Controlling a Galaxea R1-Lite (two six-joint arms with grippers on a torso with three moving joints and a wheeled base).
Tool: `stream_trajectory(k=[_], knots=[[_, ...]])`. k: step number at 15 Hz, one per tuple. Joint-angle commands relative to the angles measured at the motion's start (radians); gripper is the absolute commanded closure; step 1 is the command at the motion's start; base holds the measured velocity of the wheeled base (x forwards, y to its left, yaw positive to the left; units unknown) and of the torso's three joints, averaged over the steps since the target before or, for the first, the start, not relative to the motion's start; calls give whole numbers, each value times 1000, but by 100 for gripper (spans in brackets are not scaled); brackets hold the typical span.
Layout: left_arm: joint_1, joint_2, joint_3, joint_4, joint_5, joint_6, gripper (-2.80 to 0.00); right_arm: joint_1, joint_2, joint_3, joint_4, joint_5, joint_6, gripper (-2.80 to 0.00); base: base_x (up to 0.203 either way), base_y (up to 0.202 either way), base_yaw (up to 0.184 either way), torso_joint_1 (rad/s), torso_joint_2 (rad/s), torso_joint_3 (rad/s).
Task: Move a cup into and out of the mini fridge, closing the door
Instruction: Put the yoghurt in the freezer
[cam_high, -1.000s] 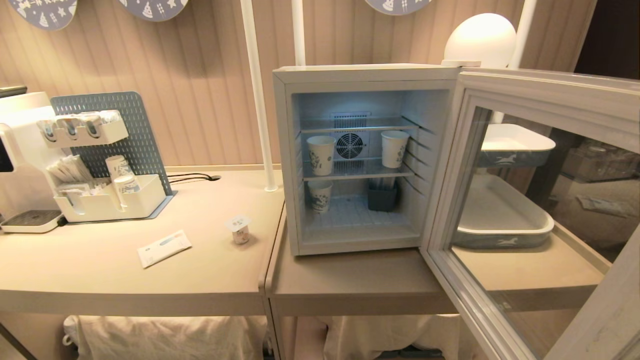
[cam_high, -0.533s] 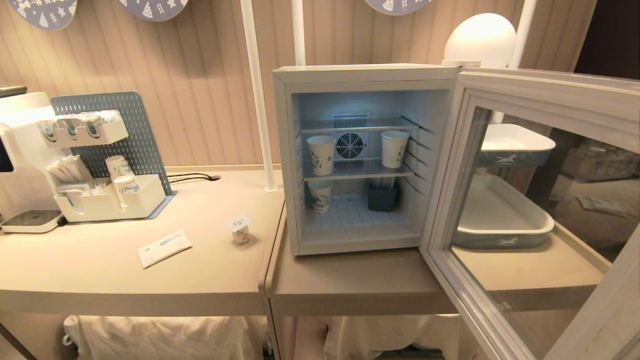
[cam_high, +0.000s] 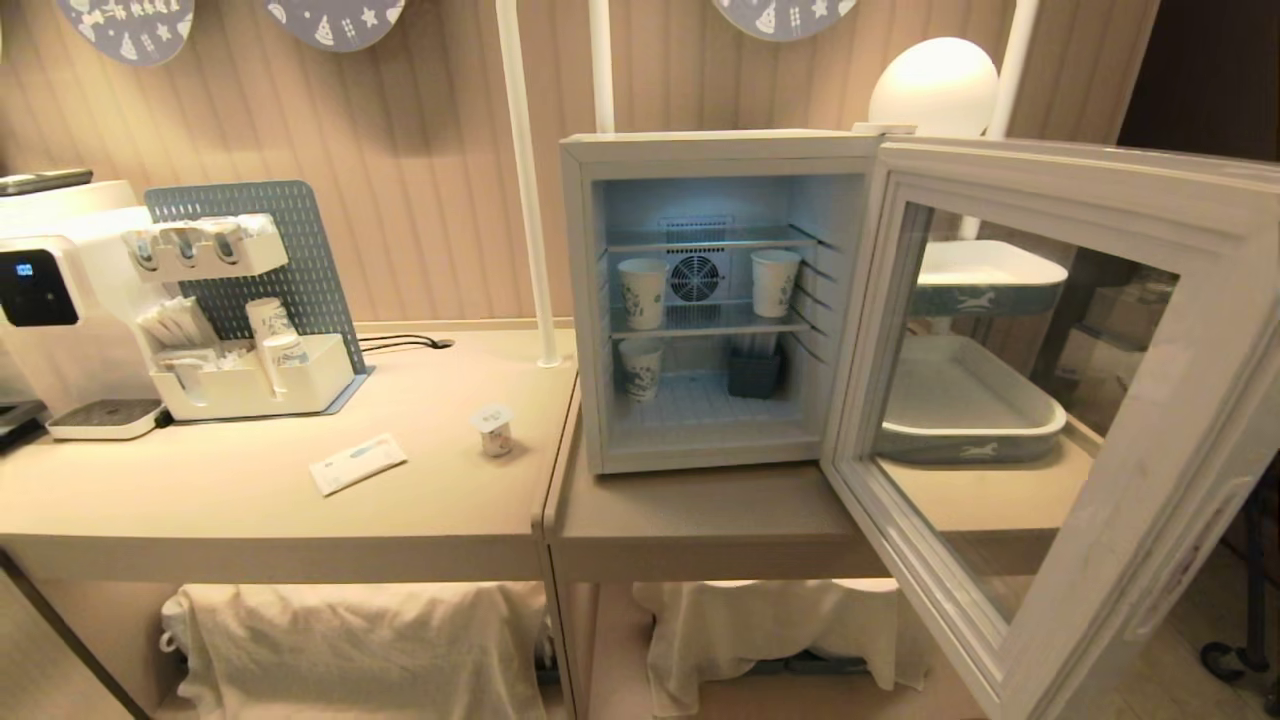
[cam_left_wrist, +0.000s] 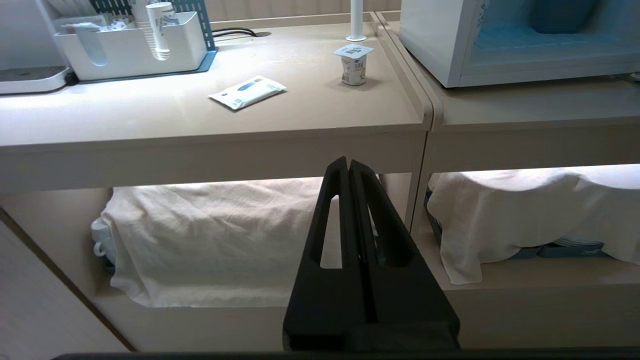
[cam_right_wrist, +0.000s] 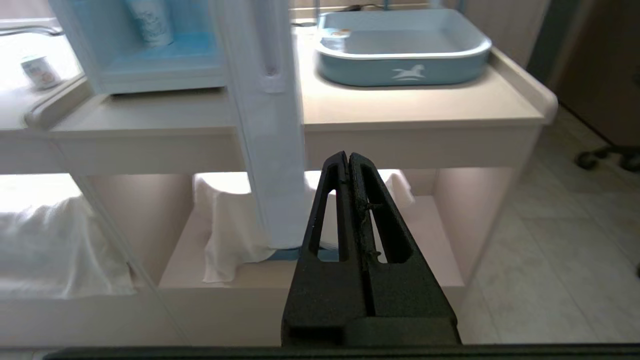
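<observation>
Head view: one cup (cam_high: 494, 431) stands upright left of centre on the surface (cam_high: 250, 500), just left of the one mini fridge (cam_high: 700, 300). The fridge's single door (cam_high: 1040, 400) is swung wide open across the right half of the frame. Three paper cups (cam_high: 641, 293) sit on its shelves; neither arm shows.

Left wrist view: the left gripper (cam_left_wrist: 348, 167), fingers clenched on nothing, hangs below the surface edge at lower centre. The cup (cam_left_wrist: 353, 65) is up near top centre, so this arm looks nearer.

Right wrist view: the right gripper (cam_right_wrist: 348, 161), clenched and empty, sits by the door's edge (cam_right_wrist: 270, 125), with the cup (cam_right_wrist: 39, 71) far off in the upper left.
</observation>
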Motion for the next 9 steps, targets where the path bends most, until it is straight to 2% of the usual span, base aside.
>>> stream_trajectory(k=[1,5,7,9], knots=[[0,2,0,2,0,1,0,0,0,0,0,0,-1,0,0,0,0,0,0,0],[0,2,0,2,1,2,0,1,0,0,1,0,-1,0,0,0,0,0,0,0],[0,2,0,2,1,2,0,0,0,0,0,0,-1,0,1,106,-8,3,5,1],[0,2,0,2,1,1,0,0,0,0,0,0,-1,0,0,192,-1,3,2,-2]])
